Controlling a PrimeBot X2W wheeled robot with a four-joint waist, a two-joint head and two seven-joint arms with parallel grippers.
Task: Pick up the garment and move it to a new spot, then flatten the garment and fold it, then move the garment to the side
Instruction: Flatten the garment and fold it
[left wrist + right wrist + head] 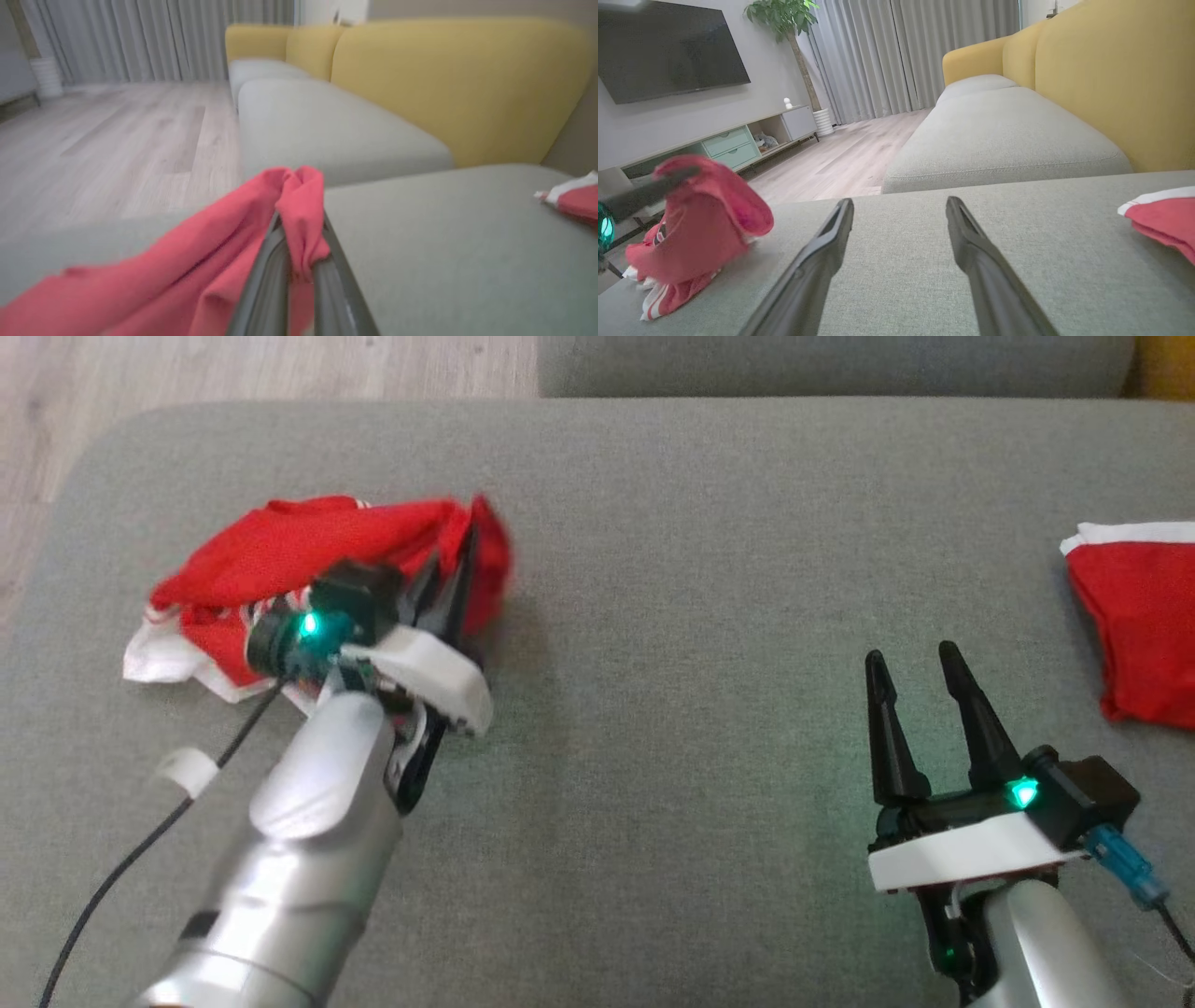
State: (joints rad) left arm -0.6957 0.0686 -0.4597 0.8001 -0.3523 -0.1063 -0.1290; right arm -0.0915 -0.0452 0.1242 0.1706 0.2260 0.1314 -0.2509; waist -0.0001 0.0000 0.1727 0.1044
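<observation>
Red garment [317, 546], white trim, crumpled in a heap at the upper left of the head view, on the grey sofa cushion [672, 523]. Left hand [455, 555] sits at the heap's right edge, fingers closed on a raised fold of red cloth. In the left wrist view the fold is pinched between the two fingers and the rest trails off to the lower left. Most of the heap lies on the cushion.

Right hand [911, 655] at lower right, fingers spread, holding nothing, well apart from the heap. A second red-and-white piece [1144, 616] lies at the right edge, untouched.

Step, as I read it: the pick-up, with the grip made and the lift not yet done. The next move calls for raising the fold until the garment comes free, then carrying it toward the middle of the cushion. A thin pinch like this could slip.
</observation>
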